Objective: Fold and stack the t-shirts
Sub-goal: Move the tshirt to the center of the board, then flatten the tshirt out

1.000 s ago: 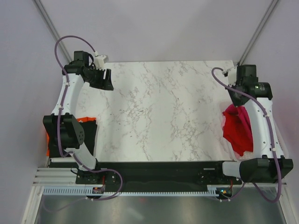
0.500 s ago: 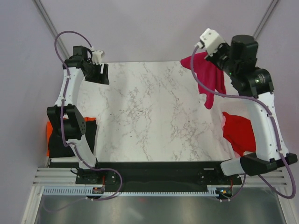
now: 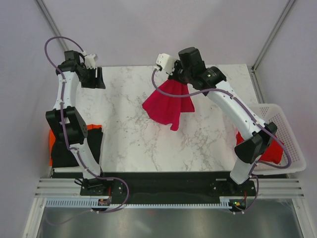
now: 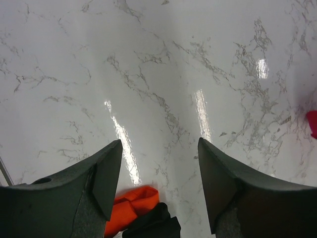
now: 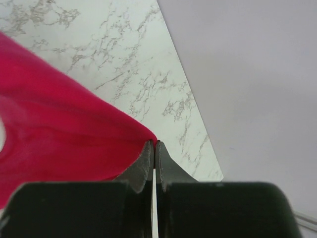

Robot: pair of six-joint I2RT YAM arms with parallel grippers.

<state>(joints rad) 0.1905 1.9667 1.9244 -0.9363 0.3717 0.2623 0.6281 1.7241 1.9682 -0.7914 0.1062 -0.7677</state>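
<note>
My right gripper [image 3: 174, 78] is shut on the top edge of the crimson-pink t-shirt [image 3: 167, 105]. The shirt hangs bunched over the back middle of the marble table [image 3: 148, 144]. In the right wrist view the jaws [image 5: 155, 144] are pressed together on the pink cloth [image 5: 54, 134]. My left gripper [image 3: 97, 78] is open and empty at the back left, over bare marble [image 4: 158, 163]. An orange shirt [image 3: 54, 141] and a black shirt [image 3: 79, 144] lie together at the near left; they also show in the left wrist view, orange [image 4: 130, 208] and black [image 4: 154, 225]. A red shirt [image 3: 270, 151] lies in the basket.
A white lattice basket [image 3: 290, 131] stands at the table's near right corner. Grey walls close in the back and both sides. The black arm-base rail [image 3: 163, 181] runs along the near edge.
My right arm has swung from the right side to the back middle, carrying the crimson-pink shirt leftward. My left gripper has moved a little back and to the left, still open.
</note>
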